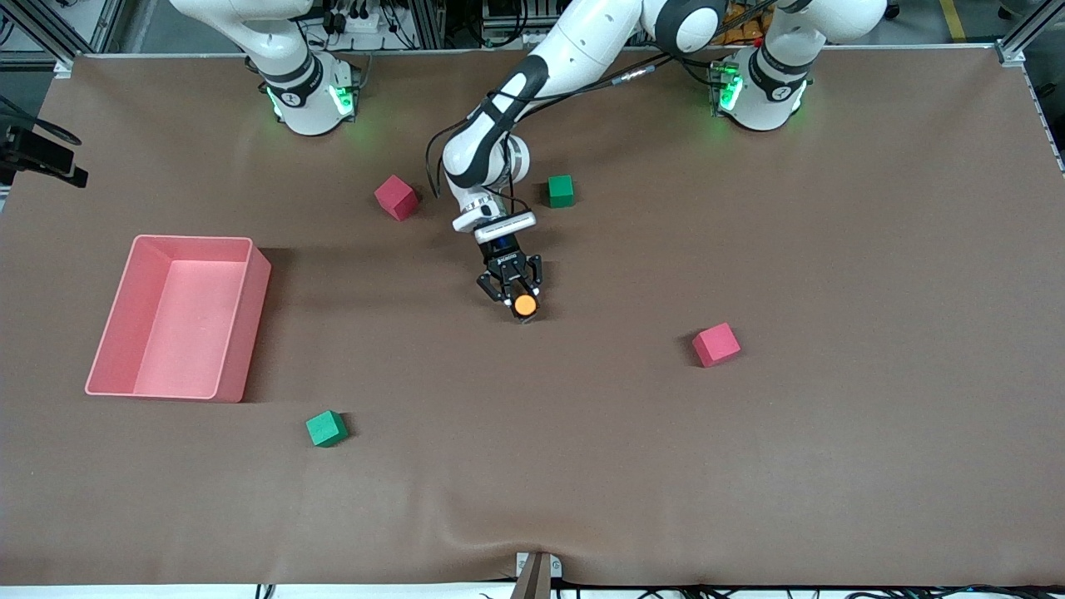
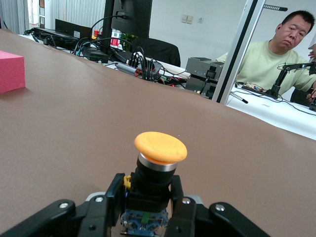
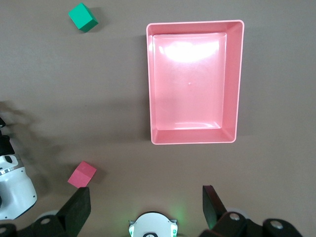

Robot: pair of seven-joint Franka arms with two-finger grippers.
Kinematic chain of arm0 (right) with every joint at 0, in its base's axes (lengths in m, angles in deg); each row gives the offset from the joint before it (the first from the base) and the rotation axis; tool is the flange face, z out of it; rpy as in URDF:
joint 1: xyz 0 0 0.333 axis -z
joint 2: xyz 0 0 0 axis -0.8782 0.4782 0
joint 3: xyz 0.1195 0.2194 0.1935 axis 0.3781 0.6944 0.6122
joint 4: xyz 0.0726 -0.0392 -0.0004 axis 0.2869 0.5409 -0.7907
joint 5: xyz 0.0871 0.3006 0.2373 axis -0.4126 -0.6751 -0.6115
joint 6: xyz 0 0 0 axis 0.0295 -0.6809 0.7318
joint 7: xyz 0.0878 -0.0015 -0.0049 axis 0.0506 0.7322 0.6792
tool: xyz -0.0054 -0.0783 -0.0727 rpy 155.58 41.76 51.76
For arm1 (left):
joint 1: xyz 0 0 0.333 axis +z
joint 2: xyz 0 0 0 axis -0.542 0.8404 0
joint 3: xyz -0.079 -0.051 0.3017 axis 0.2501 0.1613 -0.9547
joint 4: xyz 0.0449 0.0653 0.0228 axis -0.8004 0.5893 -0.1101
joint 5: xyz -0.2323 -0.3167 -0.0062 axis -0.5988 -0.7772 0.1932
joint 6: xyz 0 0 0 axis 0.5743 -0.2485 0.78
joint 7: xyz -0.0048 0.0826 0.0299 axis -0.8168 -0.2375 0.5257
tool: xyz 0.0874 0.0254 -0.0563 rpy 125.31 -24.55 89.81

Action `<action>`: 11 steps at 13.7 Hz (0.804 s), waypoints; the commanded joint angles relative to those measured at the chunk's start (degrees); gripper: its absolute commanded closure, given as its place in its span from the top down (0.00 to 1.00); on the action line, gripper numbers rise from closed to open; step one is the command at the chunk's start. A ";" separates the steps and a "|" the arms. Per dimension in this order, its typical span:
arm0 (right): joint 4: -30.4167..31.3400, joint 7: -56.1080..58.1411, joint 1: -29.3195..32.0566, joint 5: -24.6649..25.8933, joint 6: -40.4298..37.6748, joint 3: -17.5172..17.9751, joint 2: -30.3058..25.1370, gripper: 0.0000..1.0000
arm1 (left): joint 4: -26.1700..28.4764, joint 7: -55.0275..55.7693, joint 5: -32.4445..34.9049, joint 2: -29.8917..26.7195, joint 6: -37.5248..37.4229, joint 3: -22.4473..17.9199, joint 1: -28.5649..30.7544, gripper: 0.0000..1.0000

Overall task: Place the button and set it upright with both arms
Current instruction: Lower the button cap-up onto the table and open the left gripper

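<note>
The button (image 1: 525, 305) has a round orange cap on a black body with bluish bits at its base. My left gripper (image 1: 520, 301) is low over the middle of the brown table, shut on the button's black body. In the left wrist view the button (image 2: 160, 147) stands with its cap up between the fingers (image 2: 112, 195) of my left gripper (image 2: 148, 197). My right gripper (image 3: 144, 197) is partly in the front view, at its far left edge. It hangs open and empty high above its own base, and the right arm waits.
A pink bin (image 1: 247, 324) stands toward the right arm's end; it also shows in the right wrist view (image 3: 195, 23). Two red cubes (image 1: 396, 197) (image 1: 715, 344) and two green cubes (image 1: 561, 190) (image 1: 325, 428) lie scattered around the left gripper.
</note>
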 commanded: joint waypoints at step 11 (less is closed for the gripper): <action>0.15 -0.21 1.04 0.25 -0.32 0.59 -0.54 1.00 | -1.26 -0.54 1.48 0.91 1.30 -0.25 -0.02 1.00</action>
